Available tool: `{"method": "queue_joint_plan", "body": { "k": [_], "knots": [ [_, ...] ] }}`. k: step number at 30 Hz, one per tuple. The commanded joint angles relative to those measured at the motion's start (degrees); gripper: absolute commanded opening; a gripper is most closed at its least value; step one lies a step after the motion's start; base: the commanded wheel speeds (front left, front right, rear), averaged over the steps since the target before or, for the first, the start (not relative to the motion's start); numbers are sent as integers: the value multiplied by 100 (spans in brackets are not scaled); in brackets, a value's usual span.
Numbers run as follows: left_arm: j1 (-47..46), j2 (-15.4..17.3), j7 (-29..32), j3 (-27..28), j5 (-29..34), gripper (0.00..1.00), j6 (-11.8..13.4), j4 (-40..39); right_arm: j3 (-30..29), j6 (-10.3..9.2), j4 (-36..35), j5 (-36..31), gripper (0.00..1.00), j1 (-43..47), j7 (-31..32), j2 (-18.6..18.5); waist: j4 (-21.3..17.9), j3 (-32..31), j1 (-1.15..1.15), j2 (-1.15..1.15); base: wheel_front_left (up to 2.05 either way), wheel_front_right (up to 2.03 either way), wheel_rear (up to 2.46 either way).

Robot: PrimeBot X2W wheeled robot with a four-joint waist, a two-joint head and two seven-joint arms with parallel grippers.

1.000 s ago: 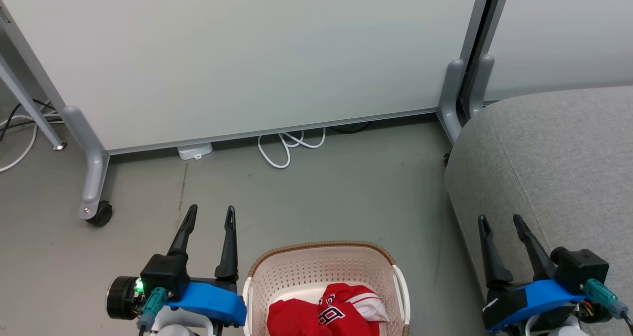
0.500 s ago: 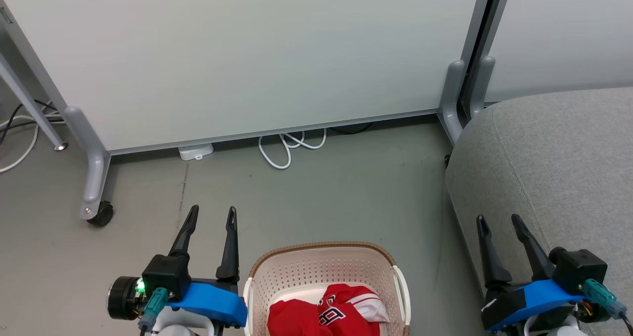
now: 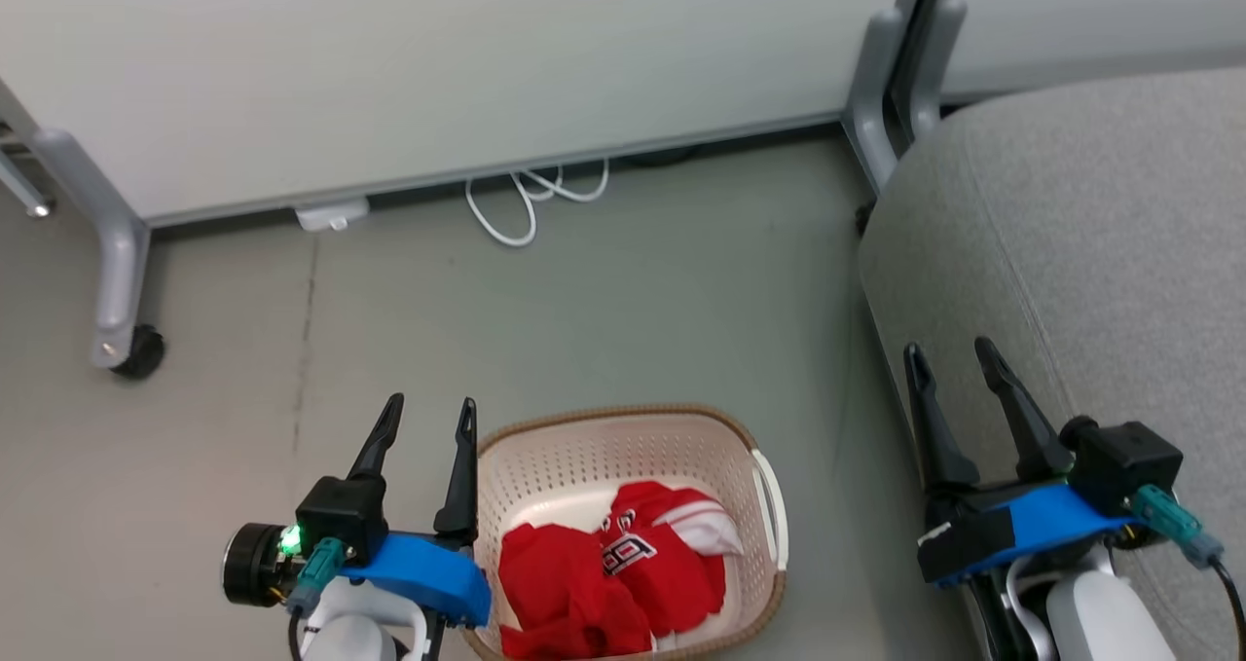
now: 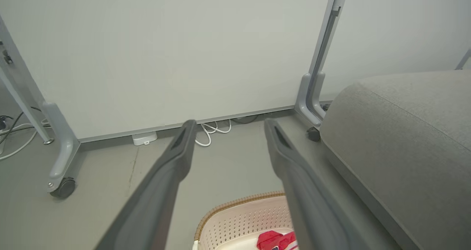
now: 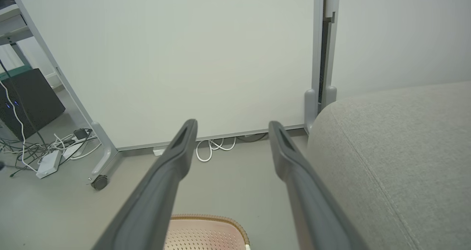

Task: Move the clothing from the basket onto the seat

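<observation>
Clothing still sits in the basket, but our head looks lower now so we see it better for picking, and our left hand and right hand stay wide apart, empty.

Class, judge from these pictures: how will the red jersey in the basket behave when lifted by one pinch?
Probably floppy: the red jersey lies crumpled in folds, so it should drape from any pinch. Likely light, being thin cloth. It overlaps the plain red garment in the basket, so that may drag along.
</observation>
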Motion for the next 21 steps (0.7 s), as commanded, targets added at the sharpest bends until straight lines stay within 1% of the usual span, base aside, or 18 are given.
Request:
{"method": "queue_joint_plan", "body": {
  "k": [1,5,10,17,21],
  "knots": [
    [-148,15,-28,-20,43,100,-15,74,21,3,-16,37,100,-112,-35,-28,-229,385,0,0,0,0,0],
    [-490,62,-28,-50,114,100,-58,506,149,3,5,156,100,-359,-126,-27,-471,852,0,0,0,0,0],
    [-985,93,65,-169,156,100,-83,1319,311,3,112,309,100,-628,-276,-26,-783,1337,0,0,0,0,0],
    [-1537,145,409,-215,174,100,-14,2328,571,3,246,558,100,-907,-412,-23,-1205,1873,0,0,0,0,0],
    [-1839,223,558,-236,218,100,83,2770,708,3,271,645,100,-1044,-445,-22,-1363,2146,0,0,0,0,0]
  ]
}}
